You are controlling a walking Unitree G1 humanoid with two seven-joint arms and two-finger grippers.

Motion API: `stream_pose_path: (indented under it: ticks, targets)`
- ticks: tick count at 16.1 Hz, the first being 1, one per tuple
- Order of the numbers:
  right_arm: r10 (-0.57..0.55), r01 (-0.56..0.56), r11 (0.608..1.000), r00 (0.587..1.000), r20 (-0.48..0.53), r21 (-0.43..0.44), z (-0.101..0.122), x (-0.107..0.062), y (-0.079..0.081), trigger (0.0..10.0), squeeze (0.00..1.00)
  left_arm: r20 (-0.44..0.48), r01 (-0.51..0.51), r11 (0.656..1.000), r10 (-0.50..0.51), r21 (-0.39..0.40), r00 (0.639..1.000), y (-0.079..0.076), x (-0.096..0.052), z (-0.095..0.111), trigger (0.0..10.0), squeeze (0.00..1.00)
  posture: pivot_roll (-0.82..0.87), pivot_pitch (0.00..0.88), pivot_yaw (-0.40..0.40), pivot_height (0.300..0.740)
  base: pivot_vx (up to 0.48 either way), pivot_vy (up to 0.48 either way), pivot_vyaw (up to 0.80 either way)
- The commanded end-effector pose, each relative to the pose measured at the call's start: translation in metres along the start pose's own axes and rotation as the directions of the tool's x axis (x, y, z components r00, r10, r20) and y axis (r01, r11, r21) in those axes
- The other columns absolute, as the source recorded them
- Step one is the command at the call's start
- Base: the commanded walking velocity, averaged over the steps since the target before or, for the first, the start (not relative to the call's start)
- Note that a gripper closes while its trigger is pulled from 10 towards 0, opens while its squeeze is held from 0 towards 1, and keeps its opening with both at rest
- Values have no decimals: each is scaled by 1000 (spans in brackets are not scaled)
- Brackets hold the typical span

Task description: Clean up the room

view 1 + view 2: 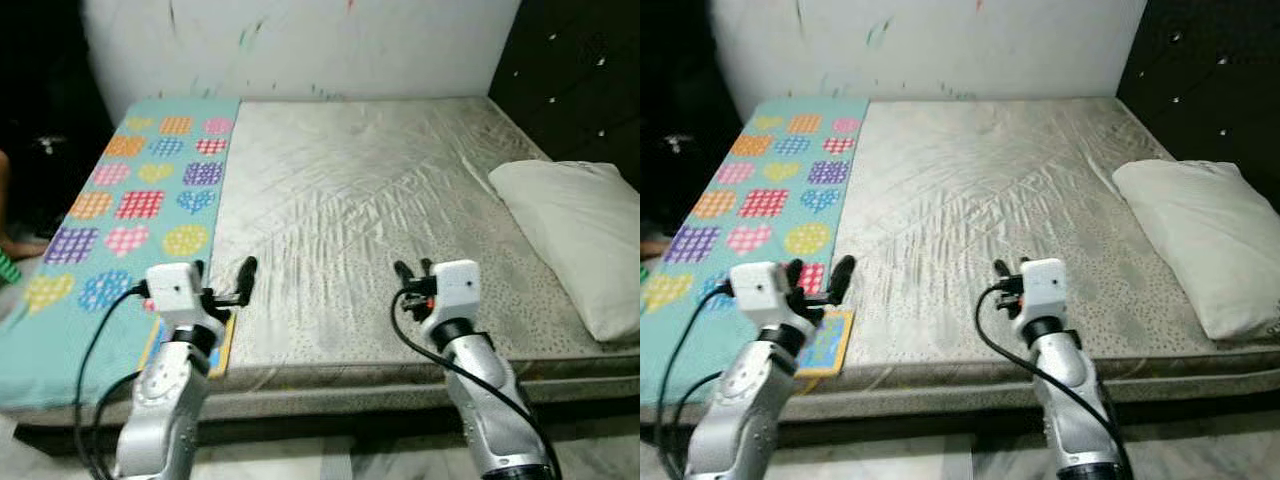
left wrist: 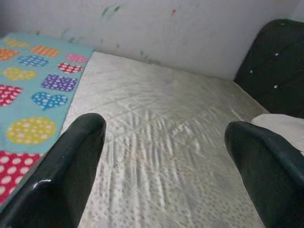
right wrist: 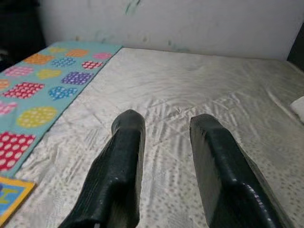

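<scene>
Wide across the head views lies the pale grey quilted mattress (image 1: 380, 210), bare against a scuffed white wall (image 1: 300, 45), with a teal mat printed with coloured hearts (image 1: 130, 200) along the robot's left edge and a white pillow (image 1: 575, 235) pushed toward the dark tufted headboard (image 1: 580, 70). Both arms hover over the near edge, likely poised to start tidying. Left gripper (image 1: 222, 272) has its fingers spread wide, empty; right gripper (image 1: 412, 270) shows fingers close together. The right eye view reveals a small yellow-bordered card (image 1: 828, 340) at the mat's near corner, just beside the left arm. Left wrist view: fingers (image 2: 71, 161) well apart, nothing between. Right wrist view: fingers (image 3: 123, 166) narrowly parted, holding nothing, card corner (image 3: 12, 194) alongside.
</scene>
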State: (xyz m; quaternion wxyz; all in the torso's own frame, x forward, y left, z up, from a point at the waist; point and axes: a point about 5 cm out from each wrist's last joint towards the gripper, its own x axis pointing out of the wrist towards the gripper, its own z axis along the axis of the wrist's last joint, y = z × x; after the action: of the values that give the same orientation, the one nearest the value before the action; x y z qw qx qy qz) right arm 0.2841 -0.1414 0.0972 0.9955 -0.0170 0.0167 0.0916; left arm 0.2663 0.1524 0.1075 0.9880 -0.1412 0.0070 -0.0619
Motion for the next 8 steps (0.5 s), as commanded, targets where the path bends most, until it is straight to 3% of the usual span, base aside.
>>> stream_pose_path:
  ticks: [1, 5, 8]
  targets:
    - [-16, 16, 1000, 1000, 7, -9, 2, 0, -5, 10000, 0, 8, 32, 999, -32, -3, 999, -7, 3, 3, 10000, 0, -185, 12, 33, 740, 435, 0, 0]
    - [-23, 23, 1000, 1000, 17, -13, 2, 0, -9, 10000, 0, 1, 18, 1000, -18, 7, 1000, -9, 5, 2, 10000, 0, -185, 11, 34, 740, 364, 0, 0]
    - [-6, 8, 999, 999, 33, -52, 3, 0, -9, 10000, 0, -9, -92, 995, 92, 23, 996, 0, 7, 1, 10000, 0, -185, 7, 35, 740, 0, 0, 0]
